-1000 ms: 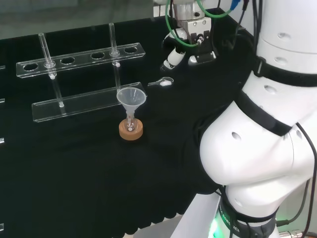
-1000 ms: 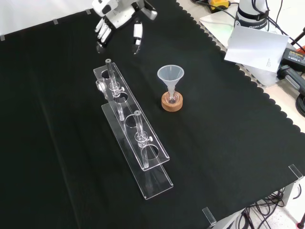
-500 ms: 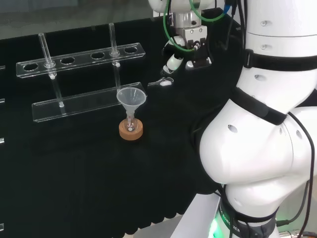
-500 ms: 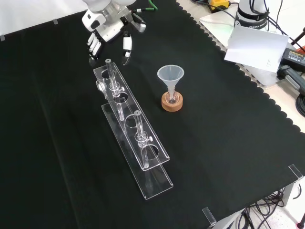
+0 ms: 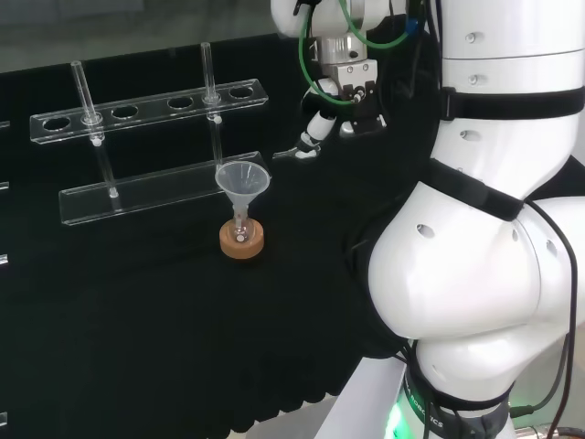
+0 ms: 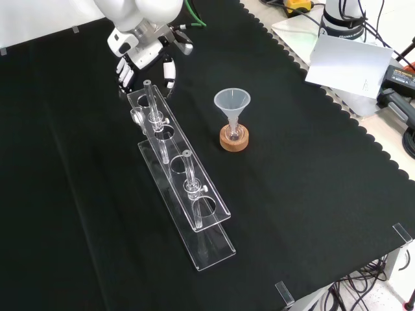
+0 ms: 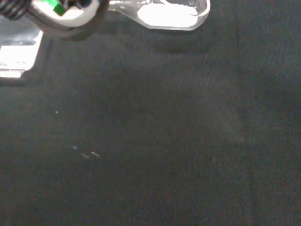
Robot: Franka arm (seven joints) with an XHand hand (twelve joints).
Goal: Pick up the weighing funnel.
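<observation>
The weighing funnel is a small clear scoop that lies on the black cloth just right of the rack's end in the head view. In the wrist view the weighing funnel is close and holds white powder. The hand hangs right above it, fingers pointing down and relaxed, open and holding nothing. A fingertip shows beside the scoop's stem in the wrist view. In the front view the hand stands at the far end of the rack, fingers and thumb spread apart.
A clear test tube rack with two posts runs along the cloth. The big funnel stands in a small flask on a cork ring, near the rack. White arm links stand at the head view's right.
The hand has moved left and down in the head view, from beside the weighing funnel to right over it. In the front view it has come toward the rack's end.
</observation>
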